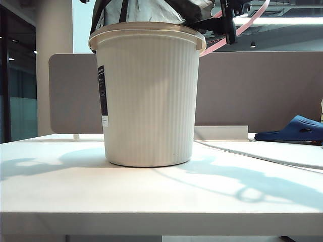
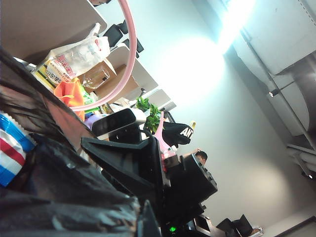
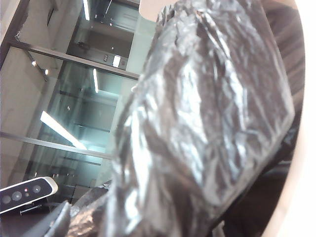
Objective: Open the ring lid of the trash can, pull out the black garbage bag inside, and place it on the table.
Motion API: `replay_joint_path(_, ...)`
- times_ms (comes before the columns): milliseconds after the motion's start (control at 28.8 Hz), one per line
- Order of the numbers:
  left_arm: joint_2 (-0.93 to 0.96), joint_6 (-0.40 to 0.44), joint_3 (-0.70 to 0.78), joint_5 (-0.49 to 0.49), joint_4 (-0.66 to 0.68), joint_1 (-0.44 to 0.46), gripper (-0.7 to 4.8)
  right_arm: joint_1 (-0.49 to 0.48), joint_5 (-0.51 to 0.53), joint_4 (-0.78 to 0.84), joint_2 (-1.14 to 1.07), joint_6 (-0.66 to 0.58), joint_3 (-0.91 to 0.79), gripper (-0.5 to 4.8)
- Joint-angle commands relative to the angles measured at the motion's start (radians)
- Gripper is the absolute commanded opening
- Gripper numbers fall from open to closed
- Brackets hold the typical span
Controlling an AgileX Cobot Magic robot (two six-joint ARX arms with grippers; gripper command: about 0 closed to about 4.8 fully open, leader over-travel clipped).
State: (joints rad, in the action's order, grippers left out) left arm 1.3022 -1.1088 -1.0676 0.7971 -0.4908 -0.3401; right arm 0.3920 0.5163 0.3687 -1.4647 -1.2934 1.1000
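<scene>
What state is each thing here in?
ring lid: on the rim, level
trash can: upright on the table
black garbage bag: in the can, bulging above its rim
left hand: shut on the black garbage bag, above the can
right hand: beside the bag, opening unclear

White table point(image 1: 60, 191): ribbed cream trash can point(image 1: 149, 101) standing centre; blue slipper point(image 1: 295, 130) far right.

one trash can point(image 1: 146, 96), one black garbage bag point(image 3: 207, 113), one ring lid point(image 2: 129, 54), one slipper point(image 1: 295, 129).
</scene>
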Motion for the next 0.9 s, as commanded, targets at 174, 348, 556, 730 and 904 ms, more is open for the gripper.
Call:
replay_joint_path(174,-0.005,0.001,-0.004,0.027,-0.021,-0.002,-0.06,0.003,0.002,-0.002,-0.035,0.003,0.068,3.58)
replay_joint_path(348,-0.005,0.002,-0.004,0.034,-0.021,-0.002,-0.06,0.003,0.002,-0.003,-0.046,0.006,0.068,1.87)
replay_joint_path(556,-0.005,0.014,-0.004,0.035,-0.02,-0.002,-0.06,0.003,0.025,0.011,-0.046,0.051,0.068,0.35)
replay_joint_path(730,-0.004,0.037,-0.004,0.028,-0.014,-0.002,-0.06,0.003,0.055,0.062,-0.046,0.068,0.077,0.06)
replay_joint_path(904,-0.004,0.077,-0.004,0.005,0.026,-0.002,-0.06,0.003,0.109,0.08,-0.046,0.086,0.115,-0.01)
